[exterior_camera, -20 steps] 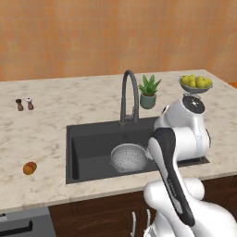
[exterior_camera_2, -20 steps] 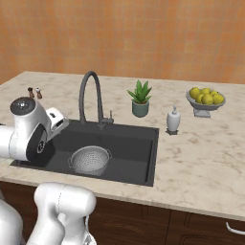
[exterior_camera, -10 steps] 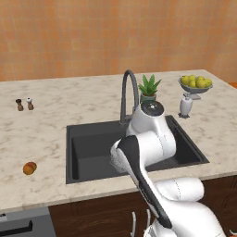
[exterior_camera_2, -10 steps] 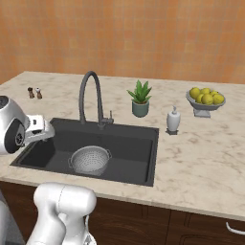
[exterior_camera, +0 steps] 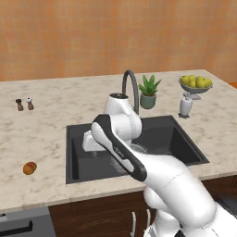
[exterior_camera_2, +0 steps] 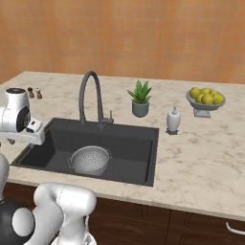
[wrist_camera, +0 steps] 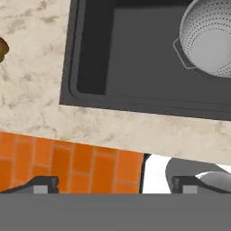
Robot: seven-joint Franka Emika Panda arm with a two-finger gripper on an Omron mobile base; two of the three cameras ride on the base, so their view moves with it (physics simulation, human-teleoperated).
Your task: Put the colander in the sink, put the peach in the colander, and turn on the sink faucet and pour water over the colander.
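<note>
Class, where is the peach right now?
In the left base view, the peach lies on the counter left of the sink, near the front edge.

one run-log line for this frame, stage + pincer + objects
stage: colander placed, peach next | pincer: open, empty | colander: in sink | peach: on counter left of sink | faucet: no water

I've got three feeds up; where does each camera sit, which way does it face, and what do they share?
Left base view: behind the arm's left, facing the sink and peach; arm crosses the middle.
Right base view: behind its right, facing the faucet and colander; arm at left.
Hand view: on the hand, looking down on the sink's corner; open gripper at bottom.
All three share the sink; right base and hand views share the colander.
</note>
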